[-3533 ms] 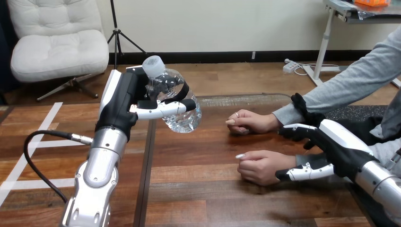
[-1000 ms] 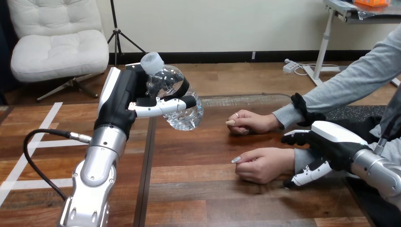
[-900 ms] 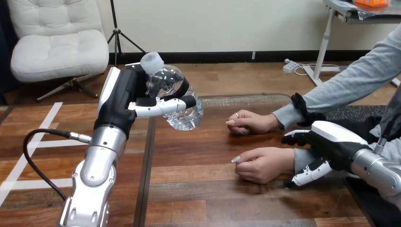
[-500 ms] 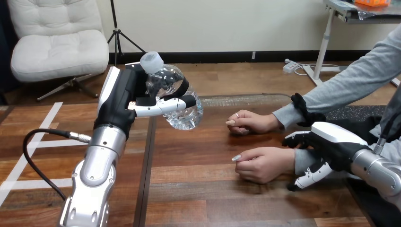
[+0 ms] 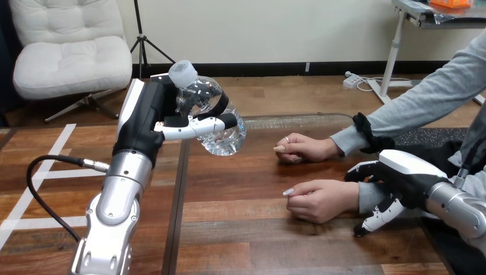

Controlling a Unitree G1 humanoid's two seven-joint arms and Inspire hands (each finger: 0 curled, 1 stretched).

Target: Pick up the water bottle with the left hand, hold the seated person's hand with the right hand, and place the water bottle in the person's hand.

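1. Status of left hand (image 5: 144, 117): I read its fingers (image 5: 195, 127) as wrapped round the water bottle (image 5: 220, 134), which hangs clear above the bench (image 5: 240, 229) at the view's left-centre. The bottle's long axis is tilted, with the cap (image 5: 182, 72) up and away to the left and the base low and pointing toward the person.

2. Status of right hand (image 5: 408, 175): it sits at the grey sleeve (image 5: 371, 196) just behind the person's near hand (image 5: 318, 200). Its fingers (image 5: 358, 171) are spread wide, lying on the far side of the sleeve with the thumb on the near side. I see them bracket the wrist, not clamp it.

3. Governing relation: the bottle lies to the left of the near hand, well apart from it and higher. That hand rests on the bench, loosely curled. The person's far hand (image 5: 301, 148) lies between the two paths, closer to the bottle's base.

4. Judgement: the hold step looks incomplete. I would close the right hand first, then carry the bottle rightward, base leading.
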